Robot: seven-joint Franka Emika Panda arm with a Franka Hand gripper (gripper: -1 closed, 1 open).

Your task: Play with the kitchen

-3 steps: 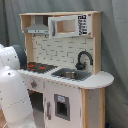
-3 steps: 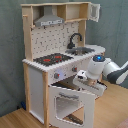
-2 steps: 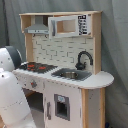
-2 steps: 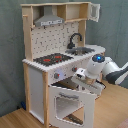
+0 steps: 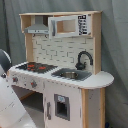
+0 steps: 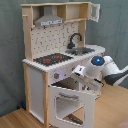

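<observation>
1. Toy kitchen (image 5: 70,95): smooth white-painted panels with pale matt wood edges and frame.
2. Hob (image 6: 52,59): glossy black with red rings.
3. Sink (image 5: 71,74): dull grey metal; faucet (image 5: 83,59): black, slightly shiny.
4. Hood (image 6: 49,20): matt grey.
5. Floor (image 6: 20,120): smooth light wood.
6. Backdrop (image 5: 115,45): grey cloth, softly creased.

2 exterior views, opposite front corners — both facing the kitchen (image 5: 65,75)

The tall white and light-wood toy kitchen (image 6: 55,55) stands upright against a grey backdrop, its windowed oven door (image 6: 70,102) swung open.
</observation>
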